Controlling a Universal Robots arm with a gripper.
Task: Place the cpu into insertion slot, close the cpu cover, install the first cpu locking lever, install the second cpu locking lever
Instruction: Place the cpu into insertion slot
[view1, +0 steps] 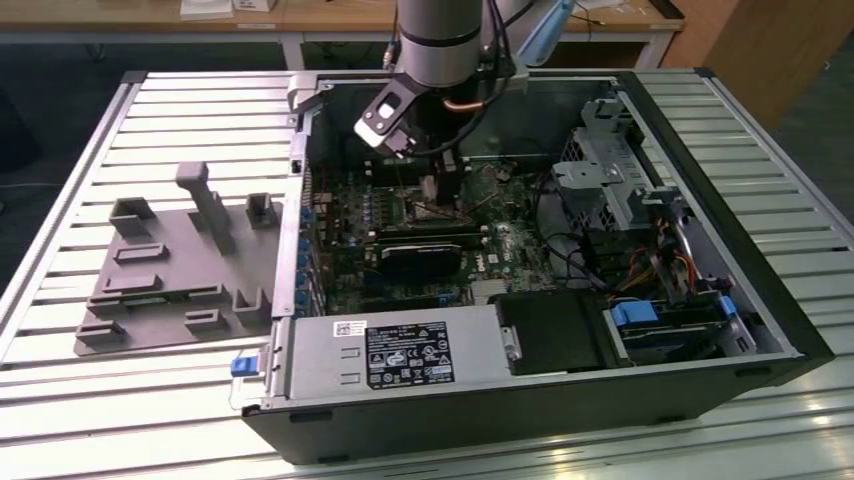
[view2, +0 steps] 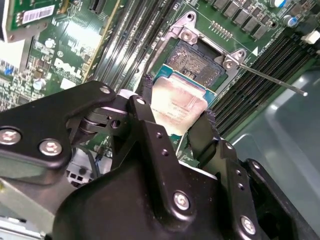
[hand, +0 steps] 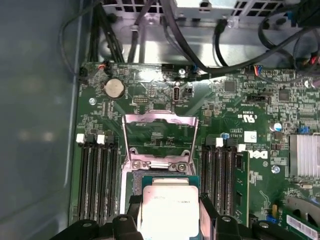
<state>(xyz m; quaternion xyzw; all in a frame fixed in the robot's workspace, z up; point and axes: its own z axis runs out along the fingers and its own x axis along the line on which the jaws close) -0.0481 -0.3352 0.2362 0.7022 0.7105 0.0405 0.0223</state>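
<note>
Between the two black fingers (view2: 150, 130) of the gripper (view2: 177, 100): one cpu (view2: 176, 111), silvery top up, clamped at two opposite edges, the fingers closed on it. Position: over the near side of the slot (view2: 196, 61), whose dark centre lies uncovered just beyond the chip; whether chip and slot touch cannot be told. One cover (hand: 160, 118), a metal frame with a window, swung up off the slot and standing open past its far side in the first wrist view, green board showing through the window. One thin lever (view2: 270, 80), a bare rod sticking out sideways from a corner of the slot. Two banks of memory slots (hand: 97, 180), one on each side of the slot. One coin cell (hand: 113, 88) on the board beyond the cover. Exterior view: one arm (view1: 447, 40) reaching down into one open case (view1: 534, 420); one grey fixture (view1: 147, 280) on the slatted table (view1: 107, 400), at the exterior view's left of the case
</note>
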